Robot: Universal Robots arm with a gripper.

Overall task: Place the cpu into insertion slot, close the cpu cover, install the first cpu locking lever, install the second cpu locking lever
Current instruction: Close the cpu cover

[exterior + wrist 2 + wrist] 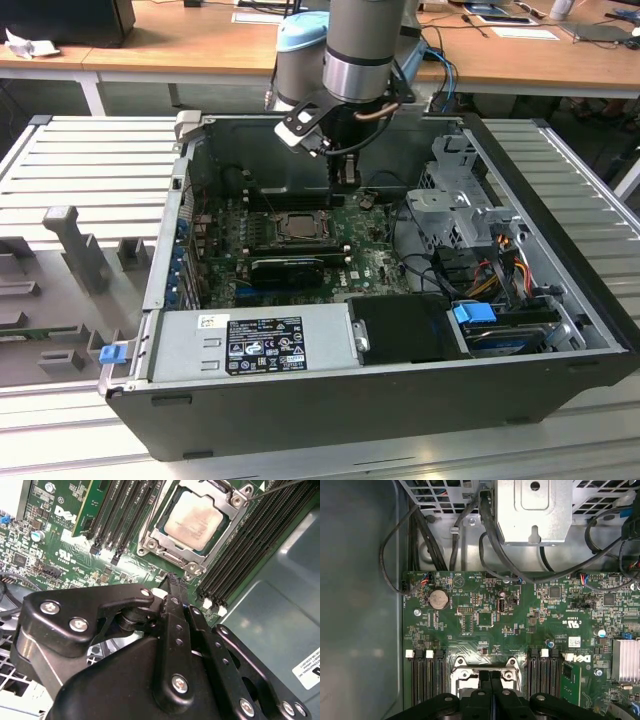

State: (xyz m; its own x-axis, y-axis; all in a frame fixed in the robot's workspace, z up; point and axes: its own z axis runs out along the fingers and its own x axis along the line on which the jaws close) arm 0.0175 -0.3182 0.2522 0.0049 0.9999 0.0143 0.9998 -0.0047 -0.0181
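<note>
Finding: the cpu [192,520] lies flat in the insertion slot [150,544]. The slot sits mid-board between two banks of memory slots [117,515], well in from the edges of the circuit board [60,550].

The cpu cover [226,515] lies down over the chip and frames its face, evidently to retain it. A thin lever [280,487] stands off one socket corner and appears unlatched.

The gripper [172,582] hangs by the slot's edge. Its fingers are pressed together on nothing, probably set for pushing; contact cannot be judged.

The chip face is pale silvery-beige, matte and level.
</note>
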